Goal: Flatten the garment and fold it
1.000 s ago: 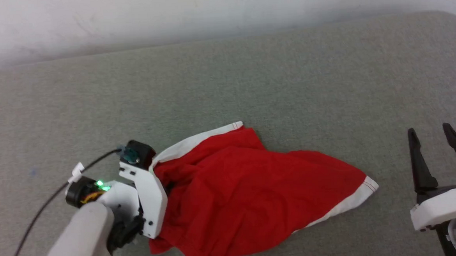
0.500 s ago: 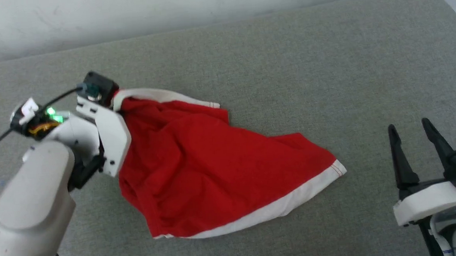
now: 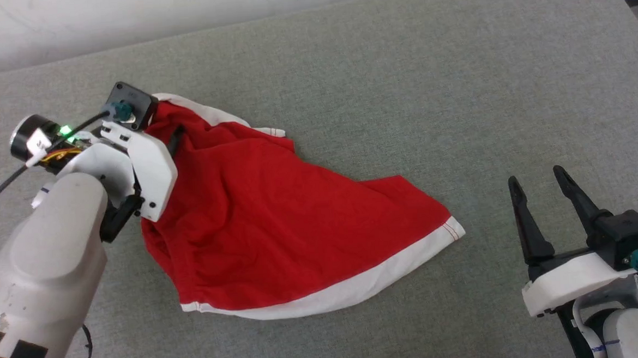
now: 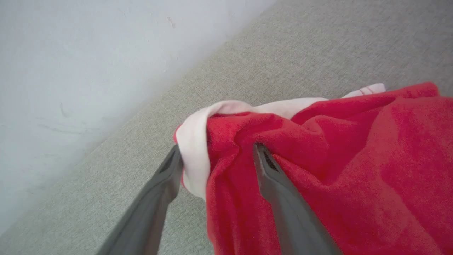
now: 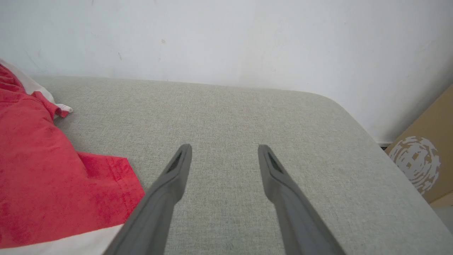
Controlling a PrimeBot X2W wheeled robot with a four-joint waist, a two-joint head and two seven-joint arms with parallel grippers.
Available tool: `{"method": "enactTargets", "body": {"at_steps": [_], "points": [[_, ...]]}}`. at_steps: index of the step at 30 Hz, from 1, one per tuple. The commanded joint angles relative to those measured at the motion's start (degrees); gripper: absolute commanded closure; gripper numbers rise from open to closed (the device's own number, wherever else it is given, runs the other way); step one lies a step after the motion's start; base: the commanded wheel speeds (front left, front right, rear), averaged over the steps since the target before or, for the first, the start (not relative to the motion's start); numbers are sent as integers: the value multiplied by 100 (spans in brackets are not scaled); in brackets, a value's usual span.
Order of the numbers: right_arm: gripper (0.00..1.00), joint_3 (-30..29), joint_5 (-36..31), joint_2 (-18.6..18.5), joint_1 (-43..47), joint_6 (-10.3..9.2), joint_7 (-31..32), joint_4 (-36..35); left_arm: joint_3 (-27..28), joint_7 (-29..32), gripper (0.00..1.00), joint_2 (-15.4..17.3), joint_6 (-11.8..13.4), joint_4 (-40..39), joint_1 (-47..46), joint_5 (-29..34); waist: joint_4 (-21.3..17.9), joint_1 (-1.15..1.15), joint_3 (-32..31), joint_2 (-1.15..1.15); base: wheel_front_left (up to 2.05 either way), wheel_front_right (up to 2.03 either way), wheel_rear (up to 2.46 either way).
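The red shorts (image 3: 277, 219) lie spread on the grey cushion, with a white band along the near edge and another at the far left corner. My left gripper (image 3: 169, 132) is at that far left corner. In the left wrist view its fingers (image 4: 170, 177) stand wide apart and open, with a bunched fold of the shorts (image 4: 354, 159) and its white band between them. My right gripper (image 3: 534, 177) hovers open and empty to the right of the shorts, clear of the hem corner. Its wrist view has the shorts (image 5: 32, 170) at the left and bare cushion between the fingers (image 5: 177, 173).
The grey cushion (image 3: 401, 87) runs back to a white wall (image 3: 125, 14) and rounds off at the far right corner. A brown cardboard box (image 5: 424, 152) stands beyond that corner. A black cable (image 3: 2, 184) trails from the left wrist.
The head camera has shifted. The left gripper has drawn the shorts' corner away toward the wall, and the shorts now lie more spread out, the near white band showing. The right gripper stays open.
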Motion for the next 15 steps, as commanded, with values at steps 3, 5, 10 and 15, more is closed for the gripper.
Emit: {"method": "enactTargets", "body": {"at_steps": [3, 5, 10, 15], "points": [[0, -22, -10, -30, -39, -12, -20, 37, 32, -646, 0, -159, 52, 258, -54, 18, 238, -1, -301, 0, 0, 0, 0], [0, -52, -29, -74, 7, -12, 12, 41, 73, -932, 0, -232, 91, 326, -18, -21, 367, -1, -476, 0, 0, 0, 0], [0, -147, -7, -150, 132, -12, 129, -5, 346, -1621, 0, -410, 310, 197, 177, -277, 721, -1, -947, 0, 0, 0, 0], [0, -281, 98, -217, 282, -12, 208, -19, 698, -2249, 0, -515, 672, -331, 650, -575, 1055, -1, -1353, 0, 0, 0, 0]]}}
